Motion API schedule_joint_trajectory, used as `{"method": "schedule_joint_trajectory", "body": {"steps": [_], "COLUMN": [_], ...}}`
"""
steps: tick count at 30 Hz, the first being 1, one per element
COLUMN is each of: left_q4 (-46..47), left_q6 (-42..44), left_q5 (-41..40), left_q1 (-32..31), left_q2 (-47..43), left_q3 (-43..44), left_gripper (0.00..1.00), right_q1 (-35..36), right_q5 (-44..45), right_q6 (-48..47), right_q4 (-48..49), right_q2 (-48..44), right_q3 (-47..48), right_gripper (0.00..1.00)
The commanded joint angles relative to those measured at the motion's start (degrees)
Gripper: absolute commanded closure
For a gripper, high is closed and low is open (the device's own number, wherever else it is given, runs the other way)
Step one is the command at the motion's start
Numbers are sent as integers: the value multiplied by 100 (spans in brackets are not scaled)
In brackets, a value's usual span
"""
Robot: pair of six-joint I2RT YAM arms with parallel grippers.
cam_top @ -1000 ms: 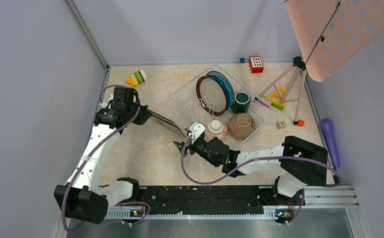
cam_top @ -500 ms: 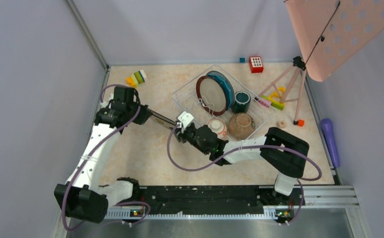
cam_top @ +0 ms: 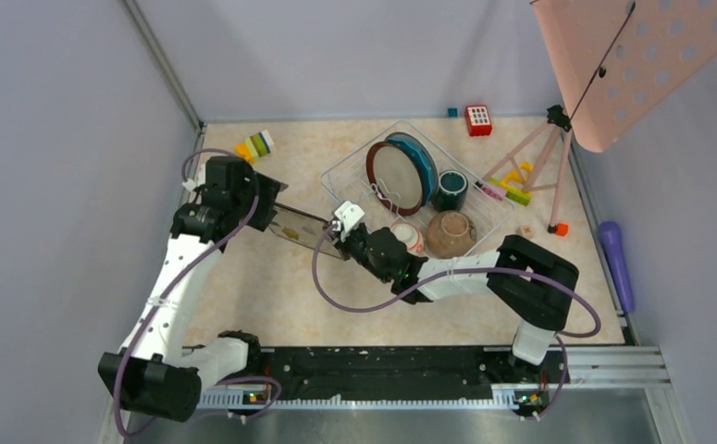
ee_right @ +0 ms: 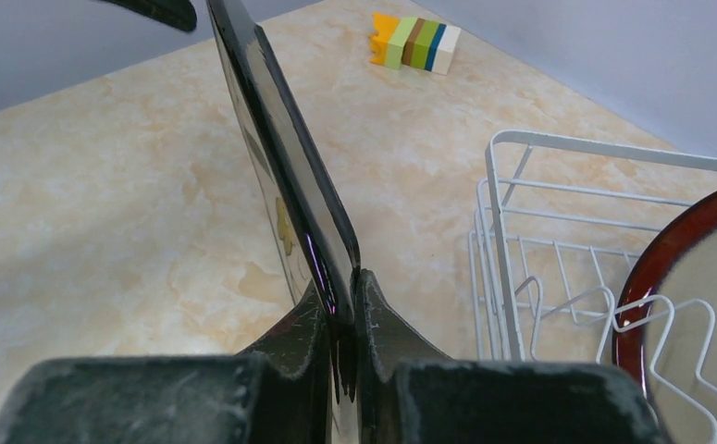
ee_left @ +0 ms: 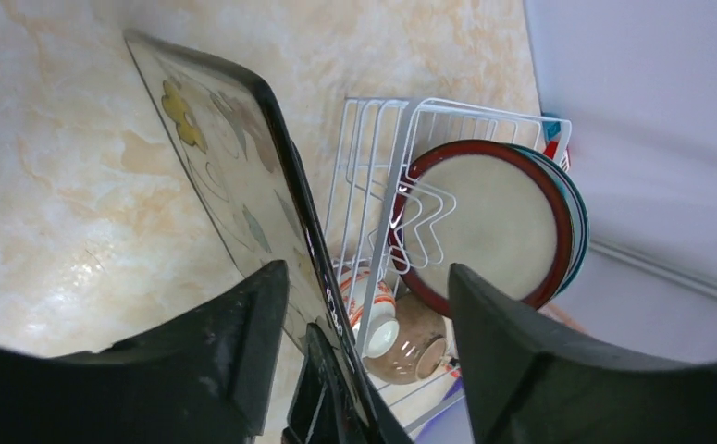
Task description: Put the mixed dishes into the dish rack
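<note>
The square leaf-patterned plate (cam_top: pixel 301 225) hangs on edge above the table, left of the dish rack (cam_top: pixel 359 148). My right gripper (cam_top: pixel 336 236) is shut on its right edge; in the right wrist view the plate (ee_right: pixel 285 157) rises out of the closed right gripper (ee_right: pixel 350 277). My left gripper (cam_top: pixel 266 208) stands open around the plate's left end. In the left wrist view the plate (ee_left: pixel 234 157) runs between the fingers of the left gripper (ee_left: pixel 365 277), apart from them. The rack holds a red-rimmed round plate (cam_top: pixel 397 178), a blue plate (cam_top: pixel 426 157), a dark green mug (cam_top: pixel 450 190), a brown bowl (cam_top: pixel 451 234) and an orange-white bowl (cam_top: pixel 410 236).
A pink perforated board (cam_top: pixel 636 55) on a tripod (cam_top: pixel 544 153) stands at the back right, with toy blocks (cam_top: pixel 513 190) at its feet. More blocks (cam_top: pixel 256 145) lie at the back left, a red one (cam_top: pixel 477 120) behind the rack. A purple object (cam_top: pixel 615 259) lies along the right wall.
My right gripper moved left to the plate and shut on its right edge. My left gripper, shut on the plate before, has opened and drawn slightly up and back.
</note>
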Motion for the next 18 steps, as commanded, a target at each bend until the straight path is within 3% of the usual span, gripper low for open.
{"method": "schedule_joint_trajectory", "body": {"steps": [1, 9, 18], "left_q4": [29, -428, -108], "left_q6": [566, 2425, 3202], "left_q5": [-502, -1502, -2262], "left_q1": [27, 44, 44], "left_q2": [-416, -940, -1965], "left_q3": [659, 1636, 1284], "left_gripper": [26, 19, 19], "right_q1": [15, 15, 1], "right_q5": [82, 269, 265], "right_q6": [522, 1190, 1318], "right_q4": [-417, -1430, -2151], "right_q2": [-353, -850, -1493], "right_q3": [527, 1238, 1746], "right_gripper": [100, 100, 100]}}
